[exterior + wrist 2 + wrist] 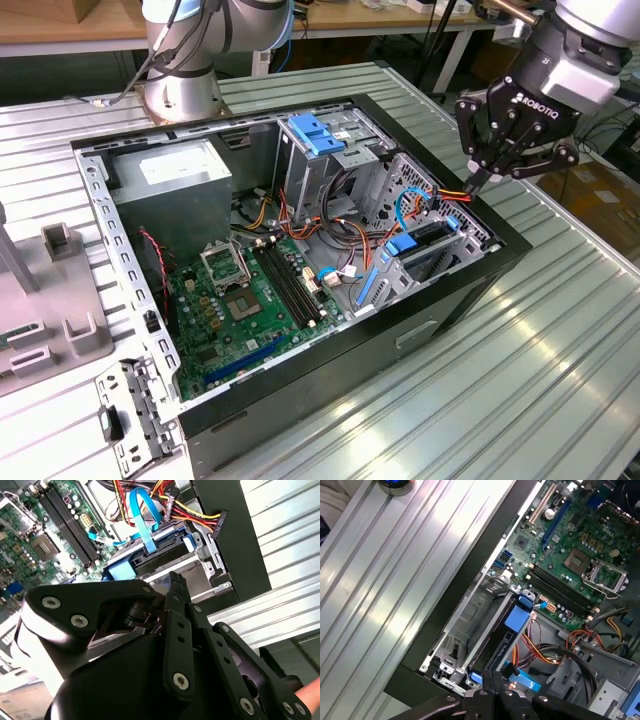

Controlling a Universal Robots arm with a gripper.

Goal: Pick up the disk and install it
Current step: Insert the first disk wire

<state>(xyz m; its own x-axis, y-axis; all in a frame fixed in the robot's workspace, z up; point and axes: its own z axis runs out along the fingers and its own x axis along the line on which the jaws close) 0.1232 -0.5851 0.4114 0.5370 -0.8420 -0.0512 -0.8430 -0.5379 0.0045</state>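
Here, claw [484, 182] pinched shut, empty, just above the disk [432, 250] seated in case bay [470, 225]

**A robotics lab set up for computer assembly**

An opened computer case [300, 270] lies on a ribbed aluminium worktop [560, 340], its green motherboard [240, 300] exposed. Behind the case stands a robot arm's base [180, 60], bolted down. Beyond that, wooden benches [60, 25] with cables crowd the background.
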